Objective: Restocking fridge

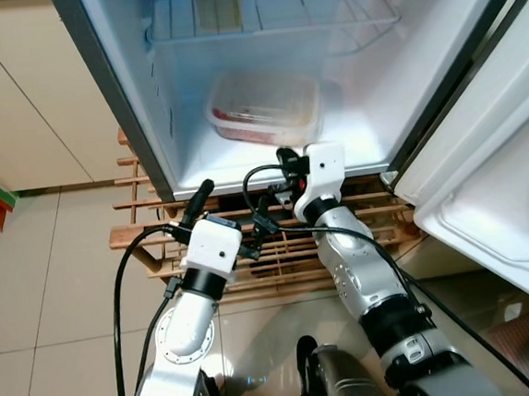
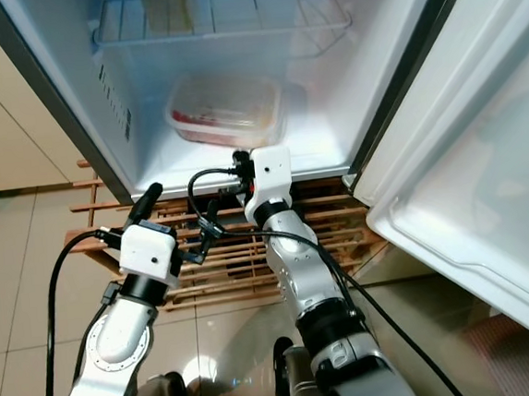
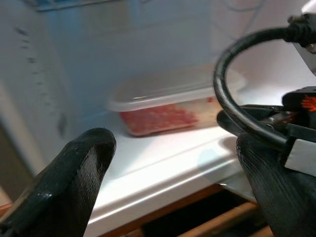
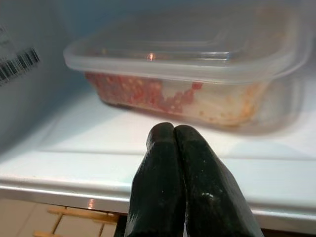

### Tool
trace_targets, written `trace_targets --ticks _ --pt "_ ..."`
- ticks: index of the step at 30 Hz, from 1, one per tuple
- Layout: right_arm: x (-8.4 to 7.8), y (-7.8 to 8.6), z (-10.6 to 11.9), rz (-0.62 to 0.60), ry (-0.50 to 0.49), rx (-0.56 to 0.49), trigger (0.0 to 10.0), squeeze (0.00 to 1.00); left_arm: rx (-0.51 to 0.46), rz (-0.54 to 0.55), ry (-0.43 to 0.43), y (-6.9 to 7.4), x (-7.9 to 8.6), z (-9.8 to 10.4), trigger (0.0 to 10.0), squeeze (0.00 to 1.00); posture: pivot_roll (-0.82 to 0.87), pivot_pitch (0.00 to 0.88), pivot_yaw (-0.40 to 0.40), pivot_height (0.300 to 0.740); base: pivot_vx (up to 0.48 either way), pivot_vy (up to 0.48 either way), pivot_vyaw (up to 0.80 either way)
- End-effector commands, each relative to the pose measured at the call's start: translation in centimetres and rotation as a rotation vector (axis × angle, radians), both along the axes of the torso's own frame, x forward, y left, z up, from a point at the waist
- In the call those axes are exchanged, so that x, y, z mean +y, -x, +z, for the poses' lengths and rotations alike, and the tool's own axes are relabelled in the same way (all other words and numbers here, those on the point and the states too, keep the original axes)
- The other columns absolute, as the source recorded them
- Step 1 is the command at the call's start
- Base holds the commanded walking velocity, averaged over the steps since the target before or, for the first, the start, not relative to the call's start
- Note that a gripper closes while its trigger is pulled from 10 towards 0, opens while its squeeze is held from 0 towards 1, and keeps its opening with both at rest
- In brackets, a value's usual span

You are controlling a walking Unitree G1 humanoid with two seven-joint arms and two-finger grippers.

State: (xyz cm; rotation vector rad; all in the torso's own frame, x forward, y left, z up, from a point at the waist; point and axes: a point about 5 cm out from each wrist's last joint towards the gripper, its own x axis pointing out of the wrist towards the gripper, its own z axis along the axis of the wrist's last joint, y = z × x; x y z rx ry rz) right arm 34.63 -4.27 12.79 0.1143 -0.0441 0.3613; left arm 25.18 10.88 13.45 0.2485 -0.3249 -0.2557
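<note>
A clear lidded plastic container of red food (image 1: 264,108) sat on the white floor of the open fridge (image 1: 352,144), toward its far side. The right end effector (image 4: 174,132), fingers pressed together and empty, hovered at the near edge. The left end effector (image 3: 173,148), fingers spread, waited lower left before a wooden slatted rack (image 1: 279,252).
</note>
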Motion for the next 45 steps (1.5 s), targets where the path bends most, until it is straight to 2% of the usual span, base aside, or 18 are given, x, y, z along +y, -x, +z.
trace_targets --ticks 1,6,11,15,17,20,27,31,34,36,37,38,39,41,42,43,44,45 --pt "0.5 -0.4 0.2 0.016 0.022 -0.003 10.0 0.00 -0.019 0.025 0.013 0.1 0.3 0.7 10.0 0.00 0.12 0.307 -0.045 0.740 0.000 0.000 0.00" --pt "0.1 -1.7 1.1 0.000 0.131 -0.057 10.0 0.00 -0.034 0.045 0.006 0.1 1.0 1.4 10.0 0.00 0.14 0.328 -0.030 0.740 0.000 0.000 0.00" --pt "-0.4 -2.5 2.1 -0.035 0.174 -0.102 10.0 0.00 -0.022 0.050 -0.003 0.5 1.3 1.4 10.0 0.00 0.14 0.336 -0.020 0.740 0.000 0.000 0.00" --pt "-1.3 -3.1 2.7 -0.064 0.247 -0.140 10.0 0.00 -0.001 0.041 -0.001 1.0 1.0 1.1 10.0 0.00 0.14 0.340 -0.018 0.740 0.000 0.000 0.00" --pt "-1.8 -3.3 2.7 -0.078 0.255 -0.142 10.0 0.00 0.003 0.038 -0.001 1.1 0.9 1.1 10.0 0.00 0.14 0.340 -0.018 0.740 0.000 0.000 0.00" --pt "-3.5 -3.7 2.8 -0.121 0.281 -0.150 10.0 0.00 0.014 0.038 0.000 1.2 0.8 1.1 10.0 0.00 0.14 0.343 -0.019 0.740 0.000 0.000 0.00" --pt "-3.5 -3.7 3.0 -0.122 0.260 -0.170 10.0 0.00 0.020 0.048 -0.005 0.8 1.1 1.1 10.0 0.00 0.13 0.335 -0.016 0.740 0.000 0.000 0.00" --pt "-2.6 -3.4 2.8 -0.096 0.225 -0.173 10.0 0.00 0.016 0.049 -0.012 0.4 1.2 1.1 10.0 0.00 0.13 0.305 -0.022 0.740 0.000 0.000 0.00" --pt "-2.9 -2.9 2.4 -0.114 0.126 -0.149 10.0 0.00 0.035 0.068 -0.048 0.0 1.3 0.7 10.0 0.00 0.13 0.248 -0.047 0.740 0.000 0.000 0.00" --pt "-3.0 -2.8 2.4 -0.122 0.109 -0.146 10.0 0.00 0.048 0.069 -0.053 -0.1 1.3 0.6 10.0 0.00 0.13 0.248 -0.047 0.740 0.000 0.000 0.00" --pt "-3.6 -2.5 2.1 -0.144 0.090 -0.144 10.0 0.00 0.084 0.060 -0.042 -0.3 1.3 0.1 10.0 0.00 0.12 0.176 -0.066 0.740 0.000 0.000 0.00" --pt "-5.0 -0.8 1.9 -0.190 0.072 -0.177 10.0 0.00 0.212 0.054 -0.002 -0.9 1.7 -1.1 10.0 0.00 0.10 0.108 -0.080 0.740 0.000 0.000 0.00" --pt "-5.0 -0.8 1.9 -0.190 0.072 -0.177 10.0 0.00 0.212 0.054 -0.002 -0.9 1.7 -1.1 10.0 0.00 0.10 0.108 -0.080 0.740 0.000 0.000 0.00" --pt "-6.5 1.3 1.8 -0.215 0.086 -0.215 10.0 0.00 0.297 0.059 0.067 -1.5 1.9 -1.8 10.0 0.00 0.08 0.056 -0.080 0.740 0.000 0.000 0.00" --pt "-6.5 1.3 1.8 -0.215 0.086 -0.215 10.0 0.00 0.297 0.059 0.067 -1.5 1.9 -1.8 10.0 0.00 0.08 0.056 -0.080 0.740 0.000 0.000 0.00" --pt "-7.1 1.9 1.7 -0.222 0.095 -0.219 10.0 0.00 0.300 0.072 0.067 -1.7 2.0 -1.7 10.0 0.00 0.07 0.038 -0.079 0.740 0.000 0.000 0.00" --pt "-8.4 2.7 1.1 -0.253 0.091 -0.187 10.0 0.00 0.298 0.081 0.071 -2.1 2.1 -1.5 10.0 0.00 0.07 0.005 -0.079 0.740 0.000 0.000 0.00" --pt "-8.4 2.7 1.1 -0.253 0.091 -0.187 10.0 0.00 0.298 0.081 0.071 -2.1 2.1 -1.5 10.0 0.00 0.07 0.005 -0.079 0.740 0.000 0.000 0.00"
